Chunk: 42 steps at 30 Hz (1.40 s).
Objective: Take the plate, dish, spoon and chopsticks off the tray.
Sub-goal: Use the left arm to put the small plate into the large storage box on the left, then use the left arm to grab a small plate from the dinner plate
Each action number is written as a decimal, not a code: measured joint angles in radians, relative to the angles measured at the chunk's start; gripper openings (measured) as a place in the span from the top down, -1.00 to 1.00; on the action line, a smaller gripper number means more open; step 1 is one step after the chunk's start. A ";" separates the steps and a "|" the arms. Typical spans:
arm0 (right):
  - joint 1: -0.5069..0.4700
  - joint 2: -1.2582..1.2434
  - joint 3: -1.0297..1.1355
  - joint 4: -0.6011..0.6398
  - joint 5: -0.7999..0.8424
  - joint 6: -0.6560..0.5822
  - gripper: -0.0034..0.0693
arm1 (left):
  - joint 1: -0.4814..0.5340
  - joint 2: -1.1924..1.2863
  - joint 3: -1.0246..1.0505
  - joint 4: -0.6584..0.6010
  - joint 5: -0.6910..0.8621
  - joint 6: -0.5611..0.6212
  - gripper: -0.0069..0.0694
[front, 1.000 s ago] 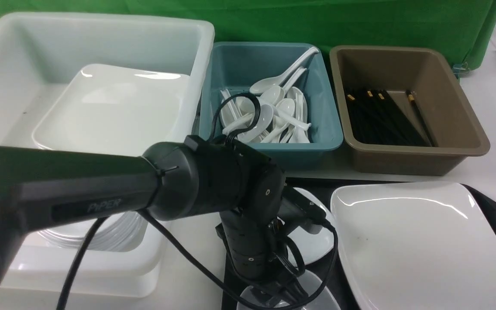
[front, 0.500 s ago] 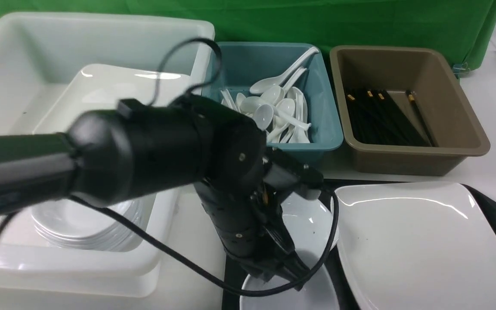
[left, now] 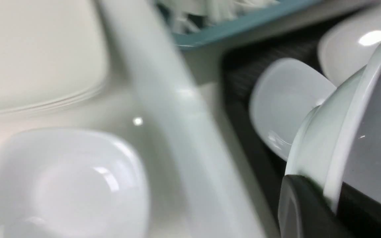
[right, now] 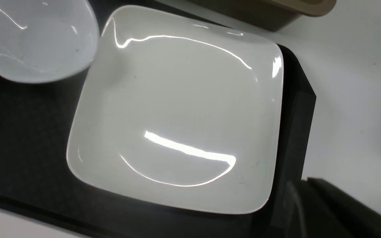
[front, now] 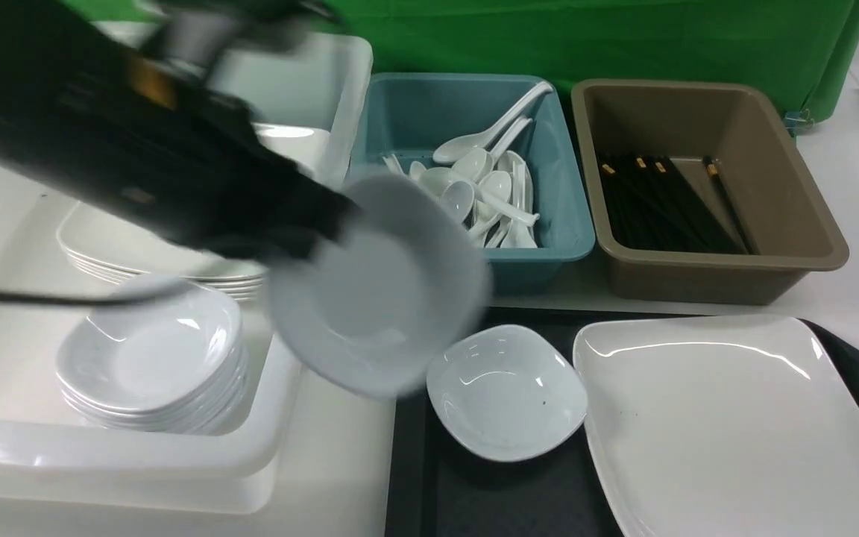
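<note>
1. Hanging tilted and blurred at the middle of the front view, a small white dish point(front: 377, 298) is clamped by its rim in the left tool point(front: 321, 224).
2. A second dish point(front: 508, 391) and the plate point(front: 728, 425) sit side by side on the black tray point(front: 474, 492).
3. The right tool point(right: 336, 208), a dark edge at the lower right of its wrist view, is closed.
4. At lower left, a white bin point(front: 101, 455) holds stacked dishes point(front: 150, 358).

glossy white plate point(front: 735, 425), textured black tray point(front: 489, 500)
</note>
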 joint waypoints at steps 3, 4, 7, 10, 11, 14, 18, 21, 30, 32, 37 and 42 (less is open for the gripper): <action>0.000 0.000 0.000 0.011 0.000 0.000 0.86 | 0.243 -0.059 0.053 -0.040 -0.003 0.029 0.78; 0.000 0.000 0.000 0.014 0.000 0.000 0.86 | 0.321 -0.067 0.072 -0.049 -0.008 0.029 0.78; 0.000 0.000 0.000 0.024 0.001 0.000 0.85 | 0.491 -0.073 0.147 -0.101 -0.034 0.036 0.78; 0.000 0.000 0.000 0.030 0.001 0.000 0.85 | 0.636 -0.059 0.244 -0.222 -0.065 0.115 0.78; 0.000 0.000 0.000 0.030 0.001 0.000 0.85 | 0.654 -0.055 0.265 -0.254 -0.071 0.143 0.78; 0.000 0.000 0.000 0.035 0.001 0.000 0.85 | 0.695 -0.034 0.360 -0.412 -0.124 0.308 0.77; 0.000 0.000 0.000 0.040 0.001 0.000 0.84 | 0.698 -0.005 0.421 -0.457 -0.193 0.395 0.69; 0.000 0.000 0.000 0.045 0.001 0.000 0.84 | 0.699 0.017 0.429 -0.454 -0.225 0.400 0.53; 0.000 0.000 0.001 0.048 0.002 0.000 0.83 | 0.699 0.037 0.392 -0.424 -0.238 0.418 -0.31; 0.000 0.000 0.001 0.048 0.003 0.000 0.82 | 0.699 0.015 0.332 -0.390 -0.212 0.405 -0.39; 0.000 0.000 0.001 0.048 0.004 0.000 0.82 | 0.638 -0.028 0.207 -0.436 -0.118 0.392 -0.07; 0.000 0.009 0.001 0.048 0.005 0.000 0.81 | 0.231 -0.006 0.131 -0.433 -0.114 0.368 0.74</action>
